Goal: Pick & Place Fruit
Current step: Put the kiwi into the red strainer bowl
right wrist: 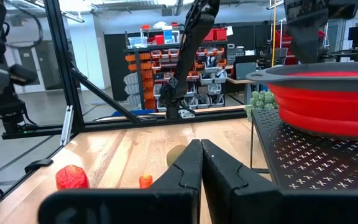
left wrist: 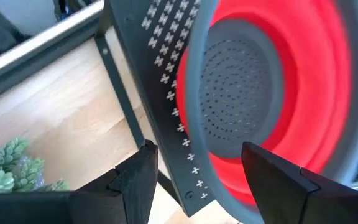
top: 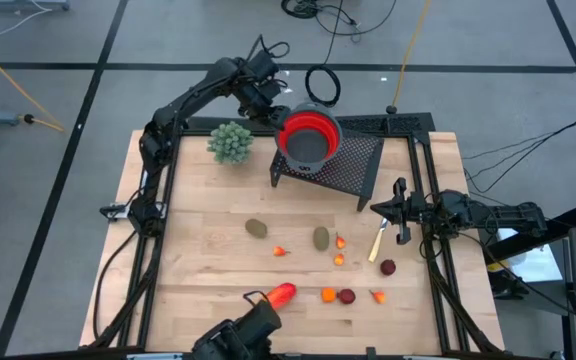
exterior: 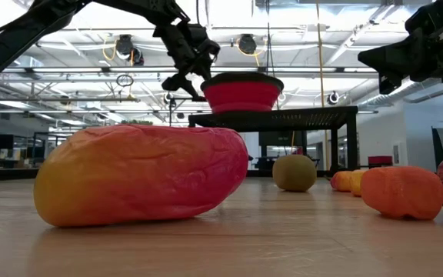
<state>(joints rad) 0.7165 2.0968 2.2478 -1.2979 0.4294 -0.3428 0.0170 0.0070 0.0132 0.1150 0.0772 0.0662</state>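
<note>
From above, my left gripper (top: 280, 103) sits at the rim of the red bowl (top: 308, 137) on the black rack (top: 343, 160), while all the fruit (top: 320, 238) lies on the bench (top: 198, 265) well away from it, so I judge nothing placed yet. At bench level the long red-orange piece (exterior: 141, 175) rests untouched. My left wrist shows my fingers (left wrist: 138, 177) spread, holding nothing; my right gripper (right wrist: 201, 158) is closed and empty.

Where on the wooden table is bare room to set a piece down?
Bare wood lies left of the olive-brown oval fruit, below the green bushy plant ball. Crowded: the strip from the long red-orange fruit to the dark-red fruit, beside the right gripper.
</note>
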